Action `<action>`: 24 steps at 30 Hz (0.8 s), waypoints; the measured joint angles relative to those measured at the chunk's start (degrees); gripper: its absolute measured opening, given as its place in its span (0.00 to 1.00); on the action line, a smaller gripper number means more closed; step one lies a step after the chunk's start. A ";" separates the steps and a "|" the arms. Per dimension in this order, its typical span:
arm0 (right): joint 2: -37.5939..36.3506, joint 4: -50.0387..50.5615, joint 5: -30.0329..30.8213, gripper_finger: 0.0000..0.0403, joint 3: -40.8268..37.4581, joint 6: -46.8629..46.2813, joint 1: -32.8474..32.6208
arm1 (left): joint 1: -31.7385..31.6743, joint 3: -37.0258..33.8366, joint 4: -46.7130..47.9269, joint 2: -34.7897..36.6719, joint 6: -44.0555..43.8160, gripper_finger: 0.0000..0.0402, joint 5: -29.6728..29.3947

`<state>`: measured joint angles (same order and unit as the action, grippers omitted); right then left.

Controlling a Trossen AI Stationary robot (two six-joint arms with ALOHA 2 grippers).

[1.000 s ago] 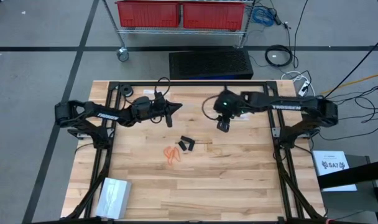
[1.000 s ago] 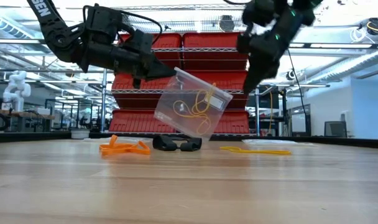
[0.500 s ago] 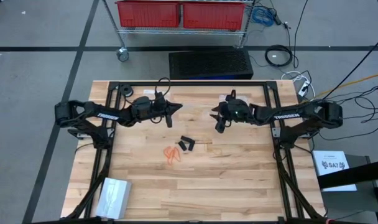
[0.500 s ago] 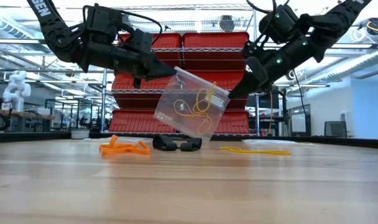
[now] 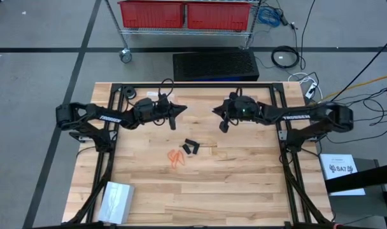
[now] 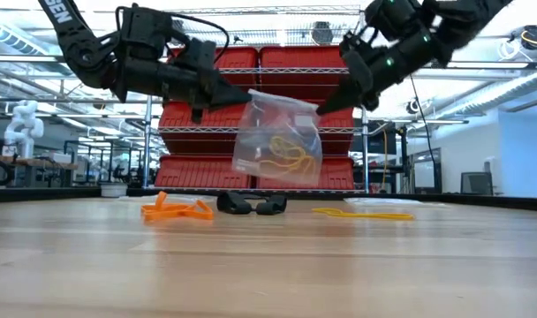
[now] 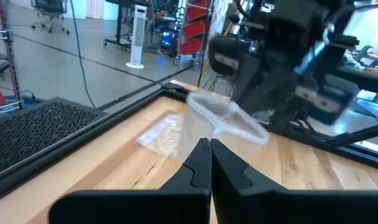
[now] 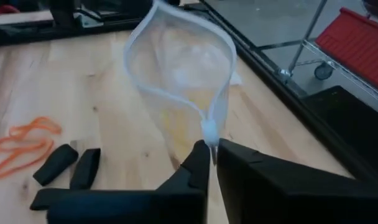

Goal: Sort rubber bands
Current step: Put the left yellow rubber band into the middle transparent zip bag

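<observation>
A clear plastic bag (image 6: pixel 276 141) with pale yellowish rubber bands (image 6: pixel 282 159) inside hangs above the table between my two grippers. My left gripper (image 6: pixel 242 95) is shut on its left top end and my right gripper (image 6: pixel 326 104) on its right top end. Its mouth (image 8: pixel 176 56) gapes open between them. On the table below lie orange rubber bands (image 6: pixel 176 209), black rubber bands (image 6: pixel 251 205) and a few yellowish ones (image 6: pixel 361 213). My left gripper pinches the bag's top rim at its left end (image 7: pixel 215 127) between its two shut fingers. The fingers come from the table's left, slanting a little downward. The bag hangs below, clear of the table. My right gripper pinches the bag's top rim at the side seam (image 8: pixel 209 132) between its two fingertips. It comes from the table's right, slanting a little downward. The bag hangs with its mouth up, clear of the table.
A second clear bag (image 7: pixel 161 134) lies flat on the wood near the far edge. A white box sits at the near left corner. Black frame rails (image 5: pixel 193 86) border the table. Beyond the far edge stands a rack with red bins (image 5: pixel 184 13).
My right gripper has tipped from a steep downward slant to a gentler one, moved toward the bag and shut on its right top end. The bag, which hung tilted from my left gripper alone, now hangs between both grippers with its mouth up.
</observation>
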<state>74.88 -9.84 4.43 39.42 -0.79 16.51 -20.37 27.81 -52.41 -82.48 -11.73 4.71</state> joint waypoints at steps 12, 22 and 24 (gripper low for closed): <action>0.12 15.88 -3.46 0.00 8.85 2.25 -0.09 | 2.53 0.00 -1.81 0.00 0.48 0.00 -0.35; -0.10 21.36 -3.25 0.01 8.85 -1.36 -0.50 | 2.52 0.00 3.20 0.00 3.65 0.00 -2.90; -0.67 23.84 -3.24 0.06 8.85 -1.91 -0.50 | 2.26 0.00 3.81 0.00 4.47 0.00 -3.56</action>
<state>74.21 14.01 1.19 48.27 -2.70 16.01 -18.10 27.81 -48.60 -82.48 -7.26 1.15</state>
